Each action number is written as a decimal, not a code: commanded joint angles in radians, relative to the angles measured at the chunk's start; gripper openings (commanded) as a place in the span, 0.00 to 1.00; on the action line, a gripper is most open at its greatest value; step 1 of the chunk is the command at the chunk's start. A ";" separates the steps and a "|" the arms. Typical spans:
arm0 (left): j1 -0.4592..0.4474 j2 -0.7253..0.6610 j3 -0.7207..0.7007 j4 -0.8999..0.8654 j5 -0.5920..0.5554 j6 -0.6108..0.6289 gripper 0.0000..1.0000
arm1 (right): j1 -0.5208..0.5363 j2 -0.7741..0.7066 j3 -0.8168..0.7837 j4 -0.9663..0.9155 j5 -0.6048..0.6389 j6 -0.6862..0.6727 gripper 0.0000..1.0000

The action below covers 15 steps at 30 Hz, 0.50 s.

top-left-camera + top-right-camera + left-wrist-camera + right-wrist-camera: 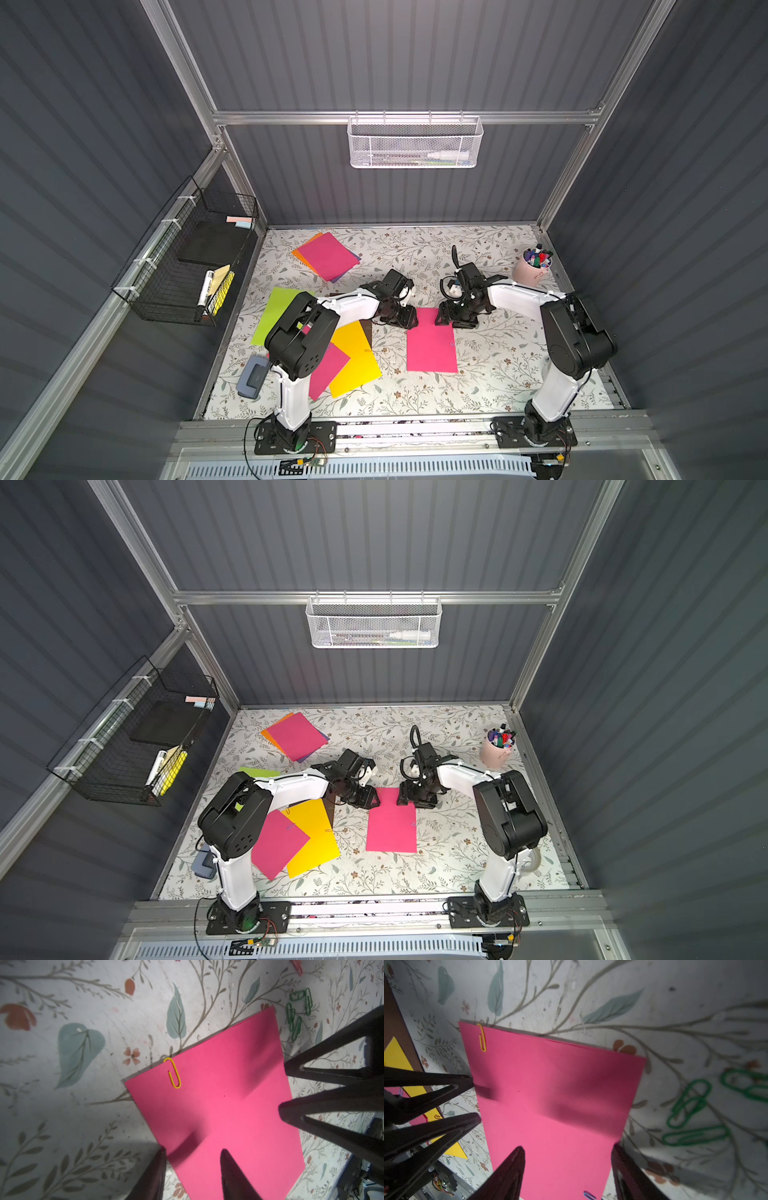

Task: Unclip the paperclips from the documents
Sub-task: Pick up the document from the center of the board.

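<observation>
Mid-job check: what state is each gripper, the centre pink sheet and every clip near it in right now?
pink document, flat on the table
yellow paperclip, clipped on its far edge
blue paperclip, on its side edge, apparently clipped
green paperclips, loose on the table
left gripper, open, tips straddling the document's side edge
right gripper, open, tips over the same document
</observation>
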 commanded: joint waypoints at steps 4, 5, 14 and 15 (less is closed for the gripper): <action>-0.009 0.038 -0.041 0.008 0.010 0.005 0.44 | 0.024 0.089 -0.013 0.059 -0.099 0.025 0.69; -0.010 0.038 -0.045 0.013 0.011 0.005 0.44 | 0.026 0.095 -0.010 0.060 -0.108 0.024 0.69; -0.010 0.058 -0.070 0.046 0.030 0.011 0.43 | 0.038 0.124 0.007 0.115 -0.172 0.024 0.64; -0.010 0.058 -0.071 0.047 0.032 0.011 0.43 | 0.038 0.124 0.006 0.121 -0.176 0.026 0.60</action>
